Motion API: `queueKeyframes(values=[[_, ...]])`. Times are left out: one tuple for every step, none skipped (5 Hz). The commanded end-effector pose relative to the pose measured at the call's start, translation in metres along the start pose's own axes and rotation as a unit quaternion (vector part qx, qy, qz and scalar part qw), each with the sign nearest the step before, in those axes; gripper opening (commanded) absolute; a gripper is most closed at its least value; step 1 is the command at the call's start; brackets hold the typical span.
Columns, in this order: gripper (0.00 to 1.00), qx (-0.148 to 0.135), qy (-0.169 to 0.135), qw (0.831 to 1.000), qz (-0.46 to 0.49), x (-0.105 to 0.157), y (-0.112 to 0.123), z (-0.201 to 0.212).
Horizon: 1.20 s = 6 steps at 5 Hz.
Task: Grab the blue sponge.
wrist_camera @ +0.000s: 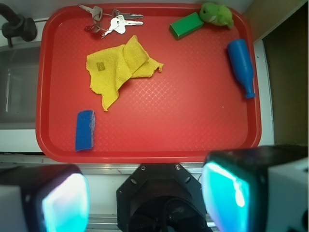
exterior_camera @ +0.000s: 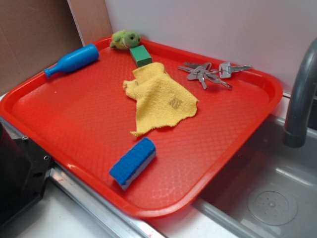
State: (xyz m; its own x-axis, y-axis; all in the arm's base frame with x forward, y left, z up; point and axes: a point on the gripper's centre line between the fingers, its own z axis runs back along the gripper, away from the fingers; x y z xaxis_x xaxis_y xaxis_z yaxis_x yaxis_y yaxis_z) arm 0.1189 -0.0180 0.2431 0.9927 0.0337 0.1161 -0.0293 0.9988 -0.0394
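1. Only the wrist view gives us the end effector (wrist_camera: 145, 193): two pale fingers (wrist_camera: 58, 198) at the bottom edge, set wide apart, nothing between them. The exterior view shows none of it.
2. Only the exterior view gives us the sponge's whitish underside; both views show a grey faucet (exterior_camera: 302, 99) over a steel sink (exterior_camera: 267, 198).
3. Surface: a red tray (wrist_camera: 193, 121) on a pale desk (exterior_camera: 54, 220), beside the sink, against a white wall.
4. Also on the tray: yellow cloth (wrist_camera: 118, 70), keys (wrist_camera: 111, 21), green block (wrist_camera: 186, 25), green plush toy (wrist_camera: 217, 14), blue bottle toy (wrist_camera: 241, 65).
5. The blue sponge (wrist_camera: 85, 130) lies flat near the tray's front edge, on its sink side, well apart from the end effector.
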Motion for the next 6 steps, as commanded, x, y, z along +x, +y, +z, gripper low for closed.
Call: queueKeyframes(values=[[1.00, 0.000, 0.000, 1.000, 0.000, 0.000, 0.000, 0.000], [1.00, 0.015, 0.029, 0.997, 0.069, 0.002, -0.033, -0.052], [1.00, 0.010, 0.037, 0.994, 0.107, 0.002, -0.051, -0.091], [1.00, -0.005, 0.047, 0.995, 0.089, 0.000, -0.066, -0.124], [1.00, -0.002, 0.046, 0.996, 0.074, 0.004, -0.073, -0.157], [1.00, -0.004, 0.046, 0.998, 0.046, 0.013, -0.080, -0.187]])
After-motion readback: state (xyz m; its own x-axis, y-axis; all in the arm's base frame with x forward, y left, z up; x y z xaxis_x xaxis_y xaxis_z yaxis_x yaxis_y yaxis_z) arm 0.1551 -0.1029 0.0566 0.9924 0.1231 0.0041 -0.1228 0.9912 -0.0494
